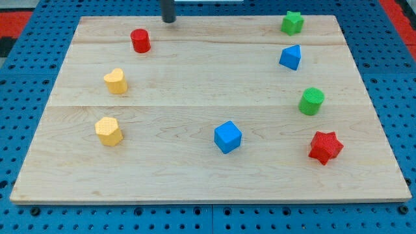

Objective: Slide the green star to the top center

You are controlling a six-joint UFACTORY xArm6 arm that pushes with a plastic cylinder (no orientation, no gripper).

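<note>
The green star [292,23] sits near the top right corner of the wooden board [195,175]. My tip [169,20] is at the board's top edge, left of centre, far to the left of the green star and just to the upper right of the red cylinder [140,40]. It touches no block.
A blue block [290,57] lies just below the green star, with a green cylinder [311,101] and a red star [325,147] further down. A blue cube [227,137] is at bottom centre. A yellow heart [116,81] and a yellow hexagonal block [108,130] are at left.
</note>
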